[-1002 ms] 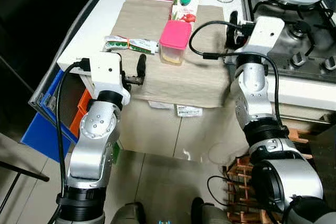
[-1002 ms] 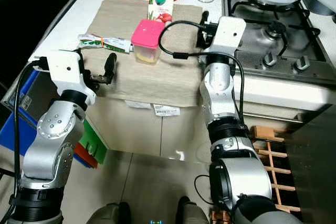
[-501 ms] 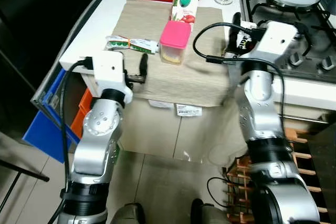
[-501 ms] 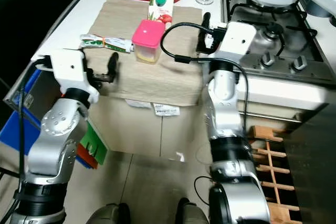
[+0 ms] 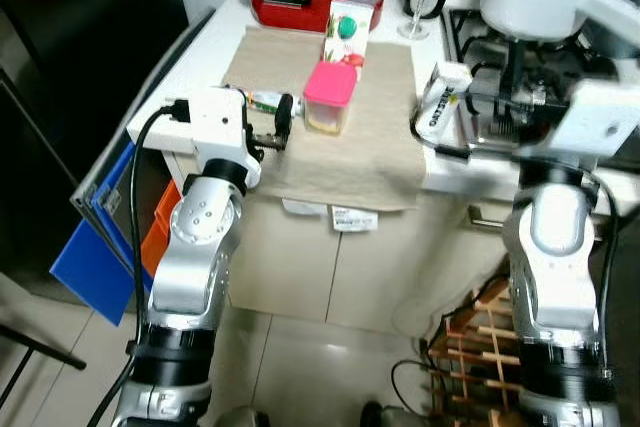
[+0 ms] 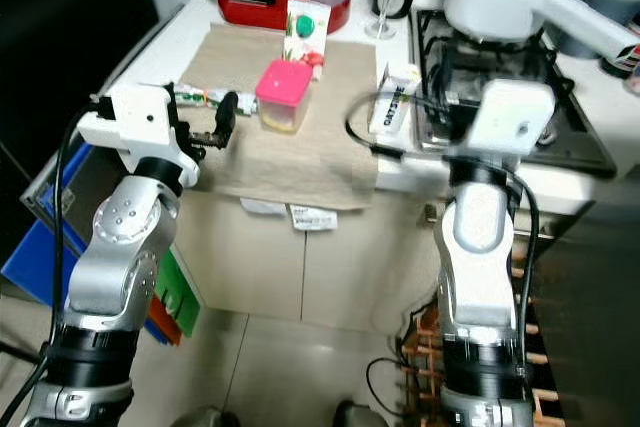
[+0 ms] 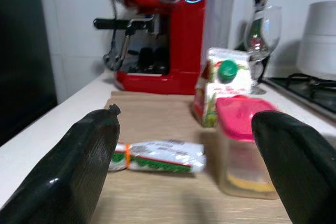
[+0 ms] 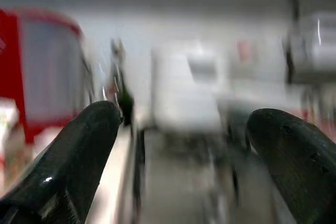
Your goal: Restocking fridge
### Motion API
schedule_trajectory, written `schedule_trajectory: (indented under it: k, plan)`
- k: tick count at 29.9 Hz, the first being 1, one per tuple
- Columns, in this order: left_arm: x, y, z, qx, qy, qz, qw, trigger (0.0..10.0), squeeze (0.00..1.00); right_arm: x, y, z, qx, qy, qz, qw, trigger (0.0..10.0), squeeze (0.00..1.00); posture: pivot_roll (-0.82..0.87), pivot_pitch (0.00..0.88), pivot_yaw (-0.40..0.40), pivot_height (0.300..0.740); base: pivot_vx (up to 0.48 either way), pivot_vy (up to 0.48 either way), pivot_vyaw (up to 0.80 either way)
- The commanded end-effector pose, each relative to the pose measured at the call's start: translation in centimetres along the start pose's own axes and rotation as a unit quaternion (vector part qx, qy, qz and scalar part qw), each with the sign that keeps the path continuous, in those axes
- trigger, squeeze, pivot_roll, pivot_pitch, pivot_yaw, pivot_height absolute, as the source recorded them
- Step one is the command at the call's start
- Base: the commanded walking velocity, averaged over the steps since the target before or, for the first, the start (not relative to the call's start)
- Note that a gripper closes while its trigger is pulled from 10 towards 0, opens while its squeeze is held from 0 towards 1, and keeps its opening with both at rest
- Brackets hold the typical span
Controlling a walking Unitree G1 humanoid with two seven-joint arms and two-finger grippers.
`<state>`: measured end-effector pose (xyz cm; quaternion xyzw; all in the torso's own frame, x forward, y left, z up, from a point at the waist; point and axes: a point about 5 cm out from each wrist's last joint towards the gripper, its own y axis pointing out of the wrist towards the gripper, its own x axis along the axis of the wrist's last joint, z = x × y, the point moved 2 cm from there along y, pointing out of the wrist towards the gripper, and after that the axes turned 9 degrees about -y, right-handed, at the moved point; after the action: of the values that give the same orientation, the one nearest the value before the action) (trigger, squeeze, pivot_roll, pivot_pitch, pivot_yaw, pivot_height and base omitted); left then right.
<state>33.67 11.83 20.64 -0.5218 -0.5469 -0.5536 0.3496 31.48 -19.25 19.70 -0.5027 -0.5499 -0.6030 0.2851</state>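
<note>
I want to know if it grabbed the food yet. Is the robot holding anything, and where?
Nothing is held. The left gripper is open, its fingers apart before the pink-lidded container and wrapped packet. The right gripper is open too.

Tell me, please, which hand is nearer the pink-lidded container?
Left. The left hand sits just beside the pink-lidded container, while the right hand is farther away, by the stove.

Evenly bright kitchen; right wrist view motion-blurred

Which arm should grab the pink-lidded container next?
Probably left. The left gripper is open, just beside the pink-lidded container on the cloth, facing it. The right gripper is open too, but over by the stove.
</note>
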Motion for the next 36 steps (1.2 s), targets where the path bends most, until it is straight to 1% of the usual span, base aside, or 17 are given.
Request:
schedule_trajectory:
  k: [1,2,3,5,7,9,11,13,19,25,29,36]
  plan:
    - [-0.5,0.0,-0.6,-0.013,-0.012,0.005,1.000,10.0,0.00,-0.8,-0.2,1.0,0.029,0.023,0.032,0.999,10.0,0.00,-0.09,0.000,0.035,0.740,0.000,0.000,0.00]
    - [-0.5,0.0,-0.7,-0.013,-0.015,0.005,1.000,10.0,0.00,-1.2,-0.3,1.4,0.042,0.027,0.044,0.998,10.0,0.00,-0.09,0.000,0.034,0.740,0.000,0.000,0.00]
    - [-0.5,0.2,-0.7,-0.012,-0.015,0.004,1.000,10.0,0.00,-1.5,-0.3,1.5,0.044,0.026,0.052,0.997,10.0,0.00,-0.09,0.000,0.031,0.740,0.000,0.000,0.00]
    - [-0.4,0.3,-0.6,-0.006,-0.016,-0.002,1.000,10.0,0.00,-2.2,-0.4,1.9,0.054,0.038,0.072,0.995,10.0,0.00,-0.09,0.000,0.027,0.740,0.000,0.000,0.00]
    - [-0.3,0.5,-0.3,0.008,-0.022,-0.005,1.000,10.0,0.00,-2.0,-0.2,2.7,0.075,0.028,0.065,0.995,10.0,0.00,-0.08,0.000,0.022,0.740,0.000,0.000,0.00]
    - [-0.4,0.5,-0.2,0.011,-0.024,-0.004,1.000,10.0,0.00,-1.9,-0.1,3.0,0.083,0.024,0.060,0.994,10.0,0.00,-0.08,0.000,0.021,0.740,0.000,0.000,0.00]
    - [-0.5,0.5,-0.2,0.015,-0.035,-0.004,0.999,10.0,0.00,-1.5,0.2,3.5,0.100,0.016,0.051,0.994,10.0,0.00,-0.08,0.000,0.017,0.740,0.000,0.000,0.00]
    - [-0.5,0.6,-0.1,0.016,-0.035,-0.004,0.999,10.0,0.00,-1.4,0.4,3.7,0.108,0.014,0.047,0.993,10.0,0.00,-0.08,0.000,0.017,0.740,0.000,0.000,0.00]
    - [-0.5,0.7,-0.1,0.016,-0.032,-0.006,0.999,10.0,0.00,-1.4,1.2,4.0,0.118,0.013,0.051,0.992,10.0,0.00,-0.08,0.000,0.018,0.740,0.000,0.000,0.00]
    - [-0.6,0.8,0.0,0.018,-0.033,-0.005,0.999,10.0,0.00,-1.4,1.2,4.2,0.122,0.012,0.050,0.991,10.0,0.00,-0.08,0.000,0.019,0.740,0.000,0.000,0.00]
    - [-0.7,0.7,0.1,0.015,-0.041,-0.004,0.999,10.0,0.00,-1.8,1.1,4.1,0.123,0.014,0.057,0.991,10.0,0.00,-0.08,0.000,0.019,0.740,-0.249,0.000,0.00]
    - [-0.7,0.7,0.1,0.015,-0.041,-0.004,0.999,10.0,0.00,-1.9,1.1,4.1,0.122,0.014,0.059,0.991,10.0,0.00,-0.08,0.000,0.019,0.740,-0.332,0.000,0.00]
